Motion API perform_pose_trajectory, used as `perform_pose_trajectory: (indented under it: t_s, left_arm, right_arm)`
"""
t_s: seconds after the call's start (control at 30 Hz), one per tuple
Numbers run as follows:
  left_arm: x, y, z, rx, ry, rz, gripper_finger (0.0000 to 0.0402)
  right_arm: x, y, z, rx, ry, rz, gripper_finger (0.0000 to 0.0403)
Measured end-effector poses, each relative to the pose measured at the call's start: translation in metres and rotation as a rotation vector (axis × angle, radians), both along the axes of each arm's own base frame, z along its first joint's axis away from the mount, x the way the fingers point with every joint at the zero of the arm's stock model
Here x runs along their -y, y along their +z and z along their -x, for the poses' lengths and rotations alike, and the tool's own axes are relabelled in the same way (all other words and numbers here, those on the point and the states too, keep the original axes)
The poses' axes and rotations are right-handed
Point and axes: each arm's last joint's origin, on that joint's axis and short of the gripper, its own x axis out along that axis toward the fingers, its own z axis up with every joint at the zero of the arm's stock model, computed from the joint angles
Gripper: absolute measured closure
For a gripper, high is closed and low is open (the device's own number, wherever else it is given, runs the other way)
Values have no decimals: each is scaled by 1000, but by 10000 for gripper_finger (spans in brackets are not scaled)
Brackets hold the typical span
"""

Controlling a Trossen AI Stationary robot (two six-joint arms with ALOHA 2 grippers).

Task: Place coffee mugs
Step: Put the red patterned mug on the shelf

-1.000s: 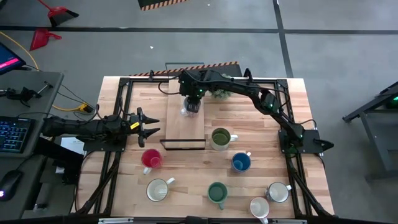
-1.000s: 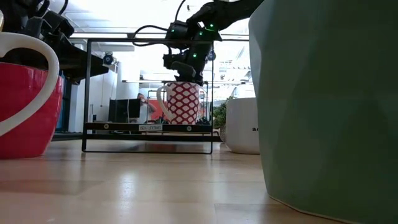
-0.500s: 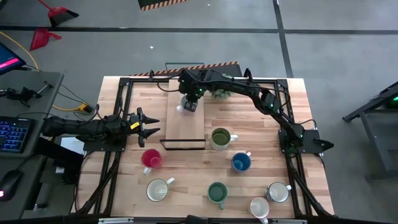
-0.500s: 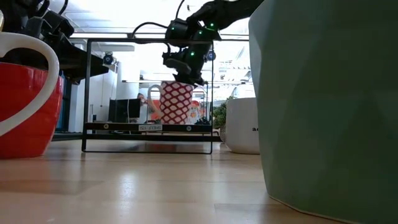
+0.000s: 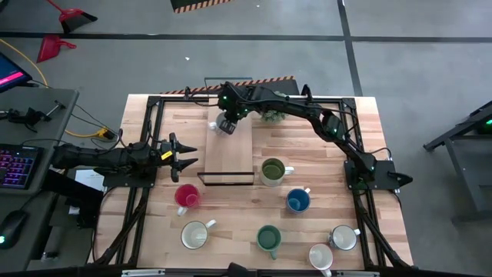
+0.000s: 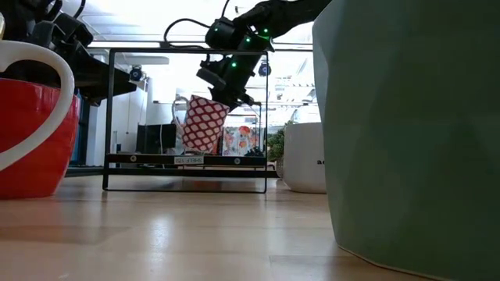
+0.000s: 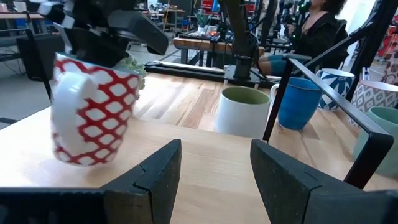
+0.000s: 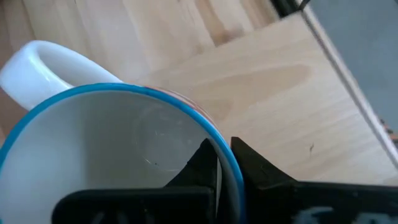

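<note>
Mugs stand in several places. My right gripper (image 5: 224,125) is clamped on the rim of the red-lattice mug (image 6: 201,123); one finger sits inside the blue-edged rim (image 8: 118,94), the other outside. That mug hangs tilted, clear of the light wooden shelf (image 5: 229,150) in its black wire frame (image 6: 187,51), over the shelf's far end. Its handle (image 7: 67,109) is free of any grip.

My left gripper (image 5: 183,156) rests at the left edge of the shelf, fingers (image 7: 152,174) spread apart and holding nothing, pointing across the board.

On the bare table (image 5: 323,161), in front of the shelf:
- olive green mug (image 5: 272,171), just beside the shelf's right front corner
- blue mug (image 5: 298,201), near the olive one
- red mug (image 5: 187,197), by the shelf's left front corner
- cream mug (image 5: 195,235), in front of the red one
- teal mug (image 5: 268,238), near the front edge
- two white mugs (image 5: 343,238) (image 5: 320,256), close together at the front right

A person's dark sleeve (image 7: 320,28) shows beyond the table.
</note>
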Motion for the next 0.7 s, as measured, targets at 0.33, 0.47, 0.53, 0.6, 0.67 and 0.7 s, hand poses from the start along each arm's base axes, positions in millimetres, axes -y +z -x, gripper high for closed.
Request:
perform_pose_trajectory:
  t_s: [0.33,0.47,0.53,0.6,0.67,0.7]
  left_arm:
    - [0,0,0,5,1,7,218]
    - [0,0,0,4,0,6,218]
    - [0,0,0,4,1,7,218]
    - [0,0,0,4,1,7,218]
    - [0,0,0,4,1,7,218]
    - [0,0,0,4,1,8,218]
  right_arm:
    - [-2,-2,2,-34,23,-8,403]
    - [-13,-4,3,-80,46,-31,403]
    - [-21,-6,2,-95,60,-44,403]
    - [-28,-6,0,-93,74,-56,403]
    - [-35,-6,-2,-97,90,-59,403]
    - [-38,-6,-2,-99,97,-61,403]
